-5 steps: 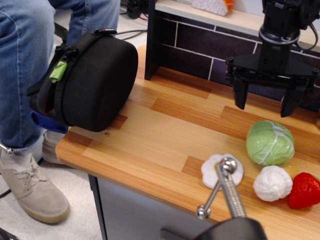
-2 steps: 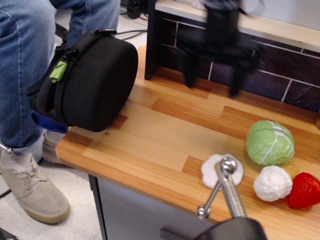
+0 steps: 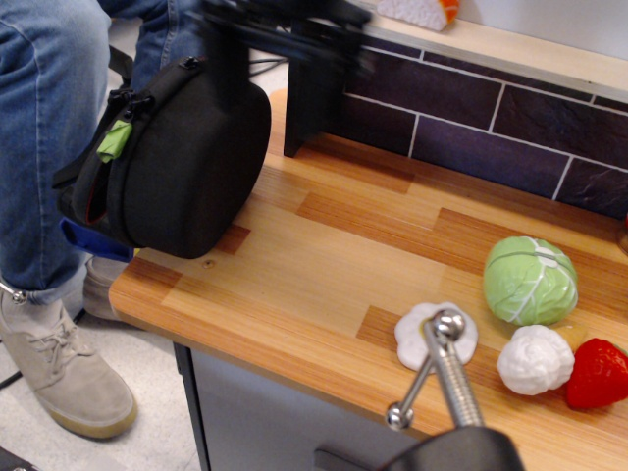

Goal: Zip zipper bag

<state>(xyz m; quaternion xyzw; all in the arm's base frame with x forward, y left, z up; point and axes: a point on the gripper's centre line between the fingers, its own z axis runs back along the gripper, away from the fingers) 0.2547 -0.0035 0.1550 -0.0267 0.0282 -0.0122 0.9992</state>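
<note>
Wooden counter [image 3: 324,265]: zipper bag [image 3: 177,157] overhangs left edge; blurred end effector [image 3: 280,29], grip unreadable.

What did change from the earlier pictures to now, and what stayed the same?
The gripper swept from the right side, above the cabbage, leftward across the back of the counter and now hangs blurred over the top of the zipper bag. It has taken hold of nothing; the blur hides whether it is open. The bag, its green pull tab and the toy vegetables stayed where they were.
</note>
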